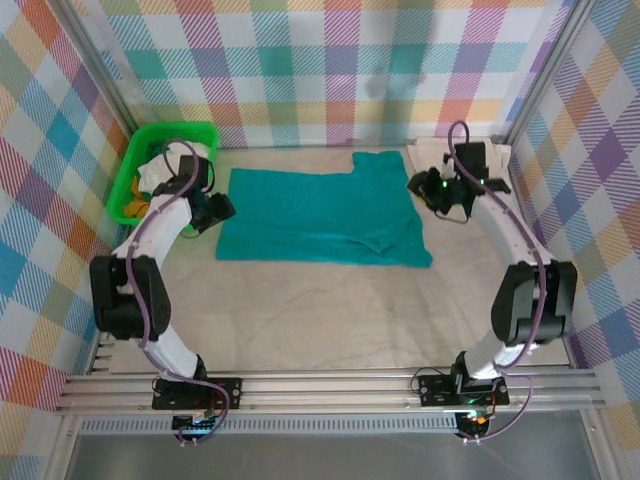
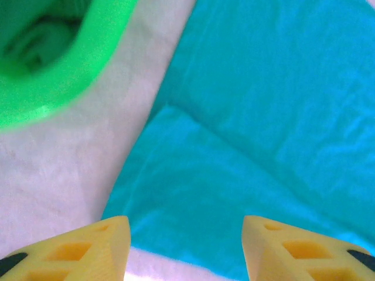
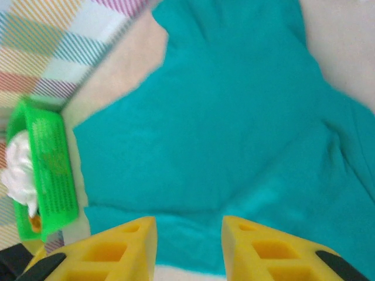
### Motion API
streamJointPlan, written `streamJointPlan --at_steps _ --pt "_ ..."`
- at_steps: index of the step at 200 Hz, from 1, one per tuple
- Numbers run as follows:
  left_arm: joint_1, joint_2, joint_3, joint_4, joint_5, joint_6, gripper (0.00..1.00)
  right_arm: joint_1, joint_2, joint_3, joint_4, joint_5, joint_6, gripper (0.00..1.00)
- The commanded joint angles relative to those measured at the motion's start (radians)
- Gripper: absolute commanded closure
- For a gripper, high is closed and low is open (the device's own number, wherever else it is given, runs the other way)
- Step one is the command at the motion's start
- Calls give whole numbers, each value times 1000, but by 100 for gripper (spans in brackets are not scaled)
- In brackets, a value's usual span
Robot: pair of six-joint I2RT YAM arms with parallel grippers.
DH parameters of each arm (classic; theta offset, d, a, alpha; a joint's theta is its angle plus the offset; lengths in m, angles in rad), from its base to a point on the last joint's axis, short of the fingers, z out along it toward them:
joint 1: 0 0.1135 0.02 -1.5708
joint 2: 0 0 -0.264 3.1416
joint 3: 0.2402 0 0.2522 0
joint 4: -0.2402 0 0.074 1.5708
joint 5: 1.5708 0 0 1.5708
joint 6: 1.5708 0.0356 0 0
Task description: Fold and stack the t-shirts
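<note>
The teal t-shirt (image 1: 320,215) lies flat on our table (image 1: 330,320) for folding; left tool (image 1: 213,208) and right tool (image 1: 432,190) hover spread, empty, alongside.

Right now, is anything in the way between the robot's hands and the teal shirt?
No, nothing visible. The left gripper and right gripper hang open over the edges of the teal t-shirt; the green basket sits aside.
</note>
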Motion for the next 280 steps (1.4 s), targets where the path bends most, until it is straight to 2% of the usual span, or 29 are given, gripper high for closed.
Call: streamJointPlan --at_steps 1,20,47,84,146,166,194,243,280 --pt "-27 -25 -114 40 37 -16 50 1 -48 -152 8 -13 -10 65" --pt "-45 -2 -145 74 56 -16 53 15 -39 -241 41 -71 -11 65" --pt "-82 69 -140 129 88 -28 56 85 39 -263 52 -117 -1 64" --pt "-121 145 -136 175 91 -60 57 141 118 -294 157 -102 79 64" --pt "-137 185 -135 175 80 -59 58 162 205 -290 227 -89 140 60" --pt "-137 185 -137 174 78 -59 59 166 213 -292 250 -79 152 65" --pt "-139 175 -143 168 72 -58 60 167 204 -279 253 -51 155 81" --pt "-139 153 -154 159 55 -51 60 168 209 -192 191 -1 112 100" --pt "-138 138 -172 161 44 -47 61 169 240 -128 163 16 82 100"
